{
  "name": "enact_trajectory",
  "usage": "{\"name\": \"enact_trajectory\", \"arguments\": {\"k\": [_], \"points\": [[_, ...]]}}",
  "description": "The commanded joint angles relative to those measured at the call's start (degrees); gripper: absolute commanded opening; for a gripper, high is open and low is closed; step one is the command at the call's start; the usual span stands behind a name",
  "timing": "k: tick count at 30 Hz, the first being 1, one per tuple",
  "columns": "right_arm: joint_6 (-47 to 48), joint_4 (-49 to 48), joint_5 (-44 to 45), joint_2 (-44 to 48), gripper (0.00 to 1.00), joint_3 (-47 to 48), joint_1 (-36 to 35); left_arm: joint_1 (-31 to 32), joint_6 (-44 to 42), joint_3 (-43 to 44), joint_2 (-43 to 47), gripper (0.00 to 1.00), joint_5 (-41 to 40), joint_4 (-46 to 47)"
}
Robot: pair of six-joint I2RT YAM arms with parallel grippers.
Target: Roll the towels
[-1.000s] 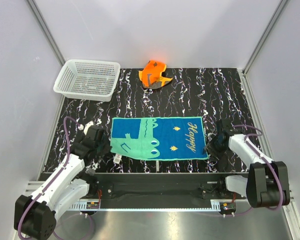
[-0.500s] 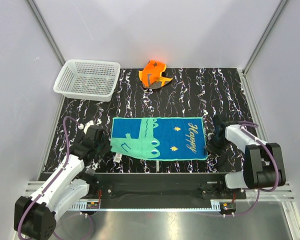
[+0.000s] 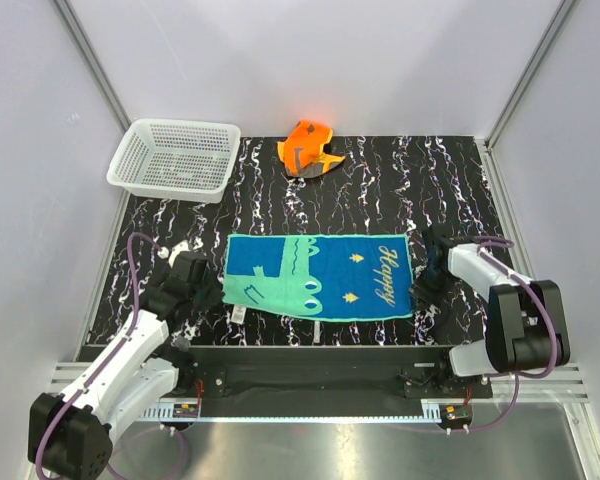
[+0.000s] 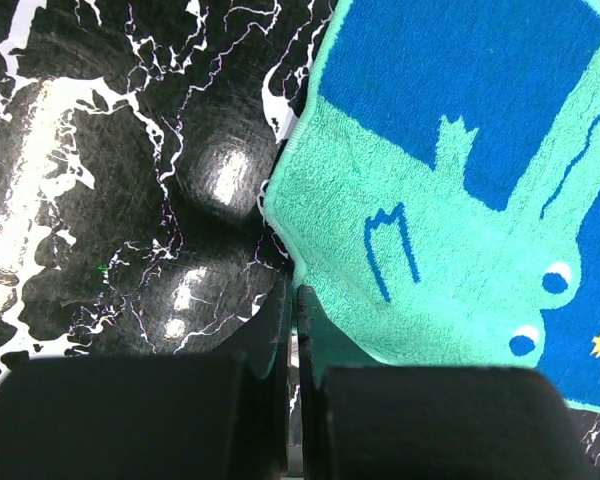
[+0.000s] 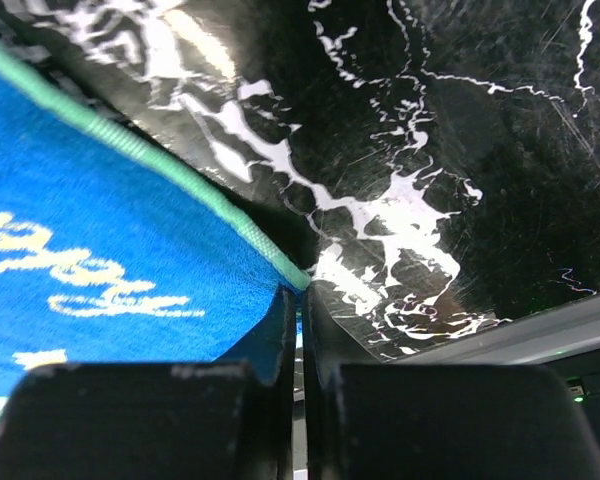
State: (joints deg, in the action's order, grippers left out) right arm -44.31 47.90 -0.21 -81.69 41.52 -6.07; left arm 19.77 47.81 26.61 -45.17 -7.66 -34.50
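left gripper point(image 4: 292, 290) is pinching the blue towel point(image 3: 320, 277) at its near-left corner, fingers shut; right gripper point(image 5: 300, 292) is likewise pinching its near-right corner; the towel is lying flat between them; orange towel point(image 3: 308, 146) is sitting crumpled far back, near the basket point(image 3: 185, 124)

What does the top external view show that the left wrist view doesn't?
Only the top view: the white basket, the crumpled orange towel at the far edge, the yellow lettering on the blue and green towel, and the right jaws shut at that towel's right edge. Only the left wrist view: a close look at the left jaws, shut on the towel's green left edge. Both: the blue and green towel spread flat on the black marbled table.
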Motion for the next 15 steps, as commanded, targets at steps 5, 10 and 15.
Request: {"name": "enact_trajectory", "arguments": {"k": [5,10,15], "points": [[2.9,2.1,0.8,6.2,0.00,3.9,-0.4,-0.3,-1.0,2.3,0.1,0.00,0.6,0.6],[4.5,2.0,-1.6,6.1,0.00,8.0,-0.4,-0.3,-1.6,6.3,-2.2,0.00,-1.3,-1.8],[7.0,1.3,-1.2,3.3,0.00,14.4,-0.4,-1.0,-2.5,11.4,-6.5,0.00,-3.1,-2.3]]}}
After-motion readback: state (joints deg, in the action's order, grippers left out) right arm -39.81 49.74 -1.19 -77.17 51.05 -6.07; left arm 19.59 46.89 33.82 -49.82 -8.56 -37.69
